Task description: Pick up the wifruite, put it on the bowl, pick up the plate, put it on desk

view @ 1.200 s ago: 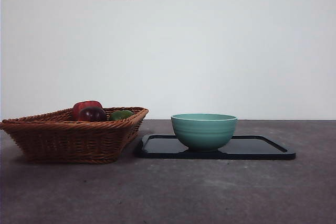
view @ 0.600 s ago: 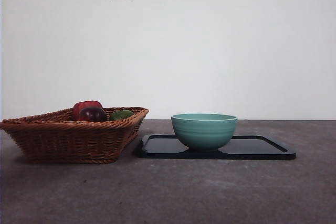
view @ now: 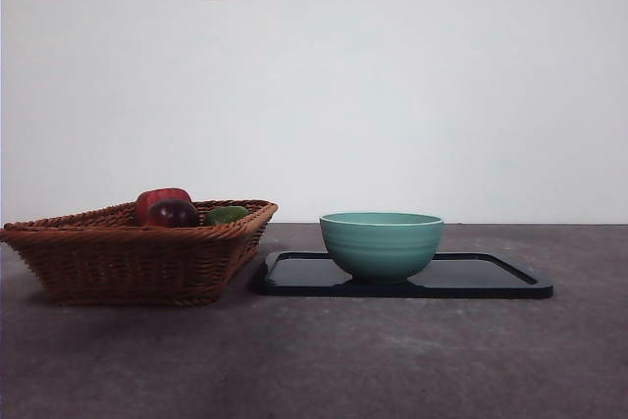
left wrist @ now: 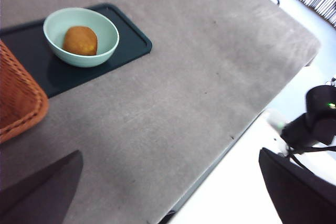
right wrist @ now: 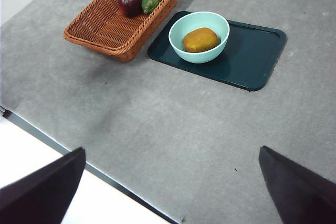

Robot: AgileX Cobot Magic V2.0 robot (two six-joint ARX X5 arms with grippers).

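My left gripper [left wrist: 170, 192] and right gripper [right wrist: 170, 187] hang wide open, holding nothing. The wifruite [right wrist: 200, 40] lies in the bowl [right wrist: 178, 40] on the plate [right wrist: 257, 51].

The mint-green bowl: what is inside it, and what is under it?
Inside the bowl lies the orange-brown wifruite, alone. The bowl stands on the dark tray; the front view hides the fruit behind the bowl's wall.

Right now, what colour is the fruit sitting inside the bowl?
Orange-brown with dull skin. The wifruite in the mint-green bowl shows best in the right wrist view.
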